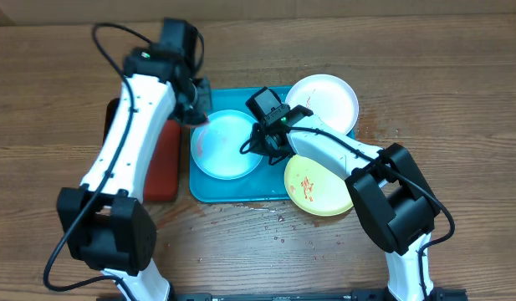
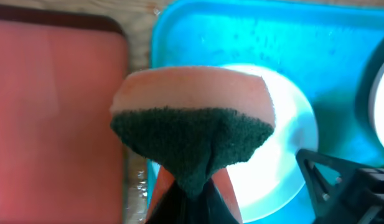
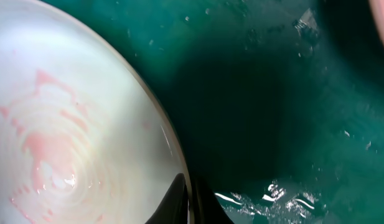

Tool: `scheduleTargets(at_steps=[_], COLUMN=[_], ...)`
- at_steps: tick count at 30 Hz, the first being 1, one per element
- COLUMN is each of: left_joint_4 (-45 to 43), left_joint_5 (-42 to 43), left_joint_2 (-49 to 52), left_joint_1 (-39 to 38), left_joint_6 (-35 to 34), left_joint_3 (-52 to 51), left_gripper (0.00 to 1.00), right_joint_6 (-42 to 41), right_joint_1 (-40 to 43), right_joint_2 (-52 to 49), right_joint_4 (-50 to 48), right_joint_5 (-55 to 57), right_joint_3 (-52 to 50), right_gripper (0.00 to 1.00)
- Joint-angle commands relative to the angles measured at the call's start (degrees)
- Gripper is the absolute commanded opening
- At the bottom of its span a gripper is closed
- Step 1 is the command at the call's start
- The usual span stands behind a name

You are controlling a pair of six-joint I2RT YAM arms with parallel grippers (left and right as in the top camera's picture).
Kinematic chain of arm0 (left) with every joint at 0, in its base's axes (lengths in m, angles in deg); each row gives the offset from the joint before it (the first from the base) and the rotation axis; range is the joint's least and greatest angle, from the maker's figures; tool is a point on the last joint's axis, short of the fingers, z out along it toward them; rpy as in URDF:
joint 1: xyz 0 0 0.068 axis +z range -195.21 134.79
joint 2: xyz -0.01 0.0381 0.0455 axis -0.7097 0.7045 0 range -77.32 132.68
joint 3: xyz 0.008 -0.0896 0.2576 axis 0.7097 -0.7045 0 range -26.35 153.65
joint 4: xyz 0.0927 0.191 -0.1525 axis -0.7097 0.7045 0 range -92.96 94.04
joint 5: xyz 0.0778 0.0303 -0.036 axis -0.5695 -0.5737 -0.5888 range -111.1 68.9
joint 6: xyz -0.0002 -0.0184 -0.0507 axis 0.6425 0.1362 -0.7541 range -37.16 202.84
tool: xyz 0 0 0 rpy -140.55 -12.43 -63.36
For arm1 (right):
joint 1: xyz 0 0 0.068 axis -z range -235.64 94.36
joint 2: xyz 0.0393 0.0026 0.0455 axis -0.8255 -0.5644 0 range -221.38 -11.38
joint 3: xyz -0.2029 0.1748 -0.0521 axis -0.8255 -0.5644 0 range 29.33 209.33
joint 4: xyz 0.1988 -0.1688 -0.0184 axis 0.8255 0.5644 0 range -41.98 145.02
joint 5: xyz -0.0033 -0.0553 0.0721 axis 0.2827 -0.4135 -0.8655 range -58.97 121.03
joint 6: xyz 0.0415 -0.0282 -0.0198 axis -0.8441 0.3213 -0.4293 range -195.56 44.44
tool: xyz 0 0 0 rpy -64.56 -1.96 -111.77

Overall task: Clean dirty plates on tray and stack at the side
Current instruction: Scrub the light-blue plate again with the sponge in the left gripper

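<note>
While the left gripper (image 2: 190,196) clamps a sponge (image 2: 192,118), the right gripper (image 3: 190,200) pinches the pale blue plate (image 1: 227,144) by its right rim.

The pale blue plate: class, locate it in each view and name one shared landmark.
Overhead: the pale blue plate lies centre.
Left wrist: plate centre-right, behind the sponge.
Right wrist: plate fills left half, pink-smeared.
Shared landmark: the blue tray.

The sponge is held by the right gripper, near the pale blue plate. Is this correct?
Not quite. The left gripper holds the sponge, near the pale blue plate. The left wrist view shows the sponge pinched in that arm's own gripper.
</note>
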Motion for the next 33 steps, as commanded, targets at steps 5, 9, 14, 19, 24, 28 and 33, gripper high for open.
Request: scheduleTargets(at_steps=[5,9,14,19,24,28,33], left_joint_4=[-10.0,-15.8,-24.9,-30.4,-31.9,-30.9,-26.4], left_joint_5=[0.2,-2.5,-6.3,-6.4,-6.3,-5.4,8.4], left_joint_2=[0.6,0.6,0.6,0.6,0.6,0.6,0.6], left_joint_1=[-3.4,-3.3,-3.3,-3.2,-3.3,-3.3,-3.3], left_joint_6=[-2.4,-3.7,3.5,14.6,23.3,24.7,31.8], left_joint_3=[-12.7,-17.0,-23.3,-26.5,-26.7,-26.7,-26.7], left_gripper=[0.04,0.04,0.04,0.04,0.04,0.04,0.04], right_joint_6=[-3.8,-3.8,-3.4,-3.1,-3.1,-2.3,-2.3], right_joint_1=[0.1,0.1,0.1,0.1,0.1,0.1,0.1], right_joint_2=[-1.5,-1.5,-1.5,-1.5,-1.5,-1.5,-1.5], right_joint_4=[1.7,1.7,1.9,1.9,1.9,1.9,1.7], right_joint_5=[1.3,1.3,1.3,1.3,1.4,1.4,1.4], right_joint_3=[-1.3,-1.3,-1.3,-1.3,-1.3,-1.3,-1.3], right_gripper=[0.04,0.04,0.04,0.04,0.04,0.04,0.04])
